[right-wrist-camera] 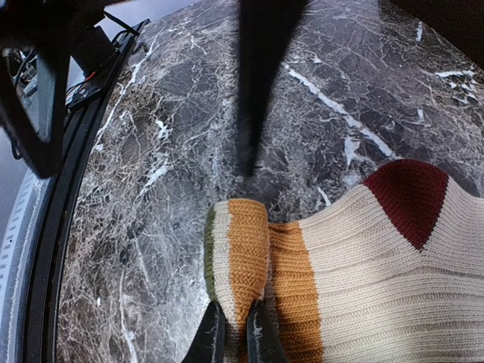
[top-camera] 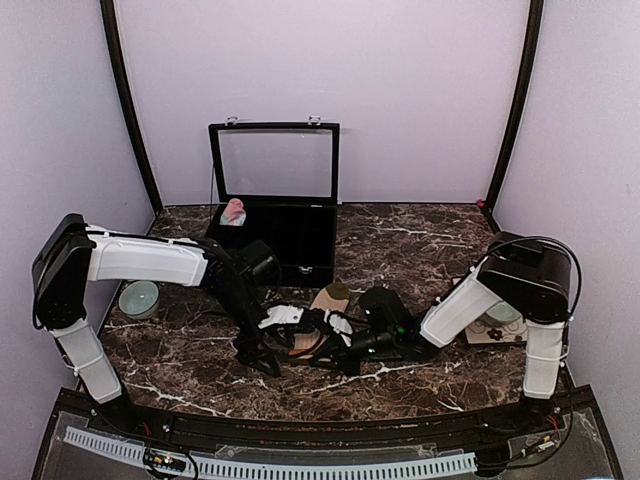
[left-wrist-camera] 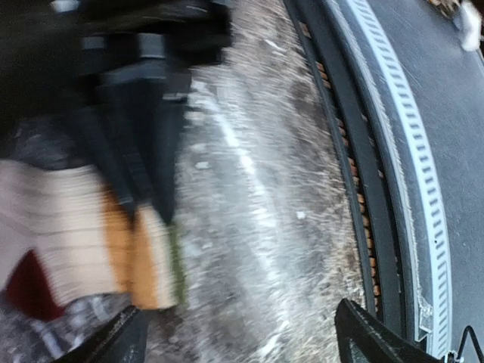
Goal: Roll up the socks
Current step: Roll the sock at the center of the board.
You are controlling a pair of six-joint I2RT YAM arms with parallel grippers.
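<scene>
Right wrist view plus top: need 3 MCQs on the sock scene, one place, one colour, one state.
1. Where does the pink sock sit?
A) on the floor
B) at the black box at the back
C) hung on the wall

2. What colour is the heel patch on the tan sock?
A) blue
B) green
C) maroon

3. The right claw is:
A) shut on the tan sock's striped end
B) wide open, holding nothing
C) out of view

Key:
1 B: the top view shows it at the box's left corner.
2 C: the right wrist view shows a maroon patch.
3 A: its fingers pinch the orange-striped fold.
</scene>
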